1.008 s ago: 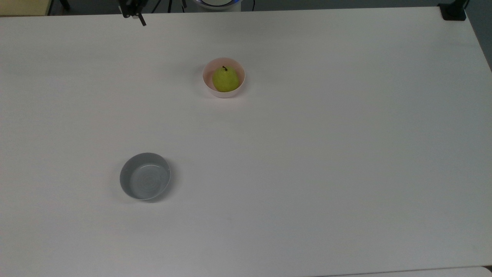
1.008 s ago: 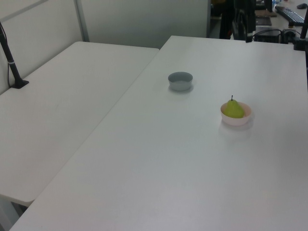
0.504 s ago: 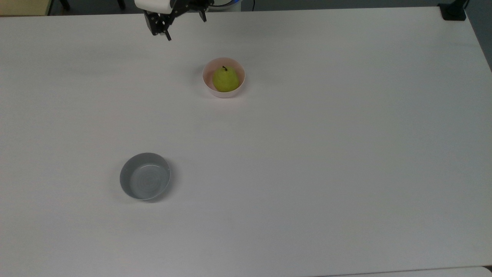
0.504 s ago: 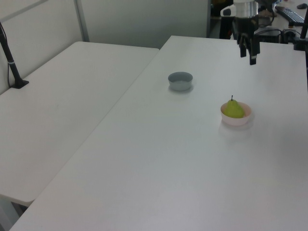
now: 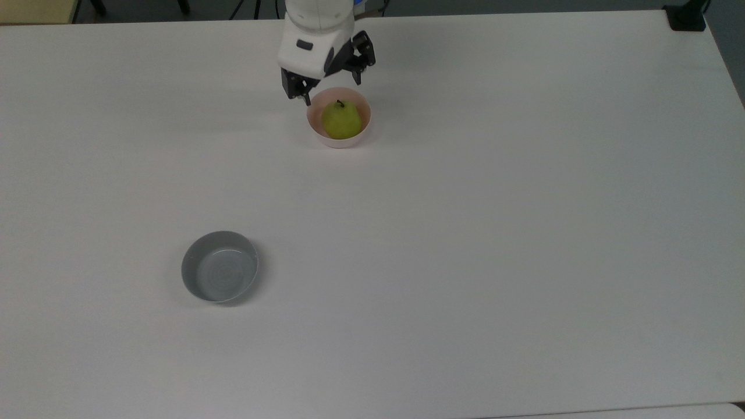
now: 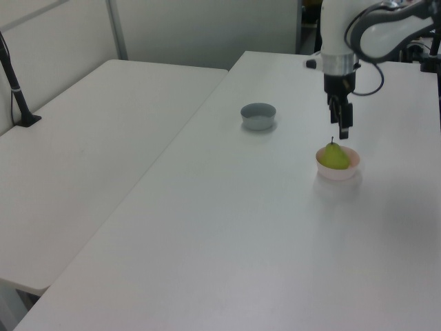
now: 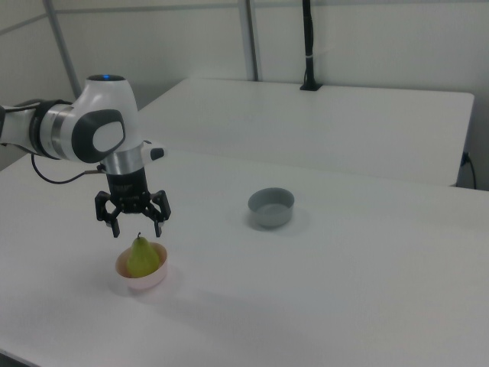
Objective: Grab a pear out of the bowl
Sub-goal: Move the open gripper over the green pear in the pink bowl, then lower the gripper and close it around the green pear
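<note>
No brand, label or writing can be read on anything here. The bowl [image 5: 338,117], small, round and pale pink, stands on the white counter [image 5: 465,233] and holds the pear [image 5: 341,120], a yellow-green fruit sitting upright with its short dark stem pointing up; the pear fills much of the bowl's inside and rises above its rim in the right view [image 7: 142,256]. A second container, the grey bowl [image 5: 219,266], stands well apart from the pink one, toward the top view's lower left, and its smooth inside holds nothing. In the left view the grey bowl [image 6: 258,115] lies farther back and to the left view's left of the pink bowl [image 6: 337,164]. The tool [image 7: 137,227] hangs from the white arm [image 7: 92,130] just above the pear, pointing straight down, its two dark fingers [image 7: 115,224] spread wide apart on either side of the stem, with nothing held between them and no contact with fruit or bowl. In the top view the tool [image 5: 330,86] sits over the bowl's far rim; in the left view it [image 6: 342,127] hovers right above the pear [image 6: 335,157]. A second white counter [image 7: 321,122] stands beside the first, carrying a dark upright pole [image 7: 308,46].
</note>
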